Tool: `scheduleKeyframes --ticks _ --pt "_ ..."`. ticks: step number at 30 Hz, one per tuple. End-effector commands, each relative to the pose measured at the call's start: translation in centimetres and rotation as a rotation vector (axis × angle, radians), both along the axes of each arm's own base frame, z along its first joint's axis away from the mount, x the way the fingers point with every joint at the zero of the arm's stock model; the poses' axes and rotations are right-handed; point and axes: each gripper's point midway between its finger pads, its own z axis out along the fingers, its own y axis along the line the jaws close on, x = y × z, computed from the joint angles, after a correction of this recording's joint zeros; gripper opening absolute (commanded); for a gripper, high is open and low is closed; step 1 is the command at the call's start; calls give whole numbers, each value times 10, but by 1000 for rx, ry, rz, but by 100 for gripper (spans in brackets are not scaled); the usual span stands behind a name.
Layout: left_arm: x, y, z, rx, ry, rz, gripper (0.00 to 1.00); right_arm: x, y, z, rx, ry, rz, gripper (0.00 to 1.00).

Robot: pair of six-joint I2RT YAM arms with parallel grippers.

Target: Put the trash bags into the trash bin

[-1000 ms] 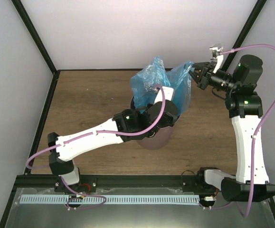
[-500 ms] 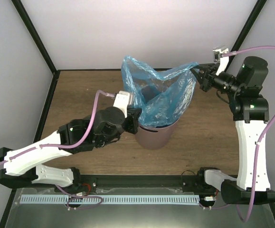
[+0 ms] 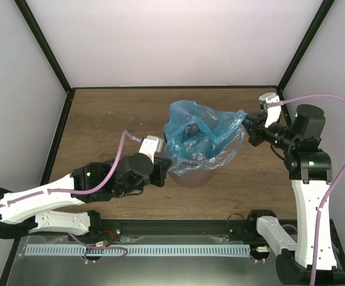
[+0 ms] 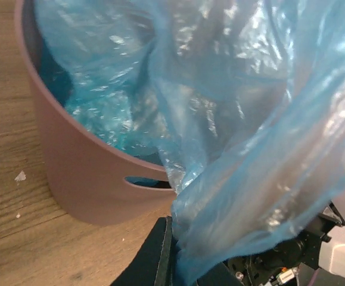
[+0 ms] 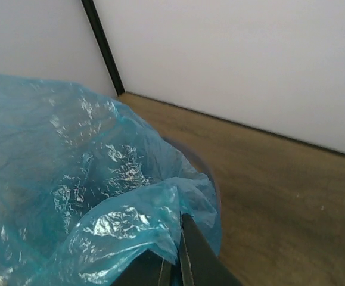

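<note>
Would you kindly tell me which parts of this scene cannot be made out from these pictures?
- Floor of the round mauve-brown plastic bin: every view, covered by the crinkly translucent light-blue plastic bag.
- Left gripper fingertips: left wrist view, draped by the bag, cut by the bottom edge.
- Right gripper fingertips: right wrist view, buried in a bag fold.

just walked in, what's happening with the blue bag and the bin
Two robot arms are fitting a thin, crinkly light-blue plastic bag into a round mauve-brown plastic bin. The left gripper is shut on the bag's edge at the bin's near-left side. The right gripper is shut on the opposite edge, right of the bin. Part of the bag lies inside the bin, and the rest bunches above its rim.
</note>
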Motion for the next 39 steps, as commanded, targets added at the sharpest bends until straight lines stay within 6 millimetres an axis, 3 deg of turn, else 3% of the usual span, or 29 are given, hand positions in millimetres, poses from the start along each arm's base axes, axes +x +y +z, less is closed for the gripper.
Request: scheduleKeyframes --ticks 1,6,15,22,25,30,39 --pt "4 21 -10 31 0 75 4 6 -6 -30 -29 62 -30 1" --pt "23 43 -24 103 -80 188 4 16 -14 -56 -51 105 -82 1" --pt "29 38 -48 166 -81 195 4 12 -22 -80 -101 116 -117 1" --pt "38 49 -68 224 -57 225 4 3 -26 -109 -159 127 -126 1" --pt "40 54 -81 240 -44 229 4 4 -27 -112 -177 112 -124 1" --pt "43 50 -97 231 -53 196 4 9 -24 -122 -187 142 -88 1" --pt "71 40 -115 262 -56 187 4 36 -26 -154 -267 166 -50 5"
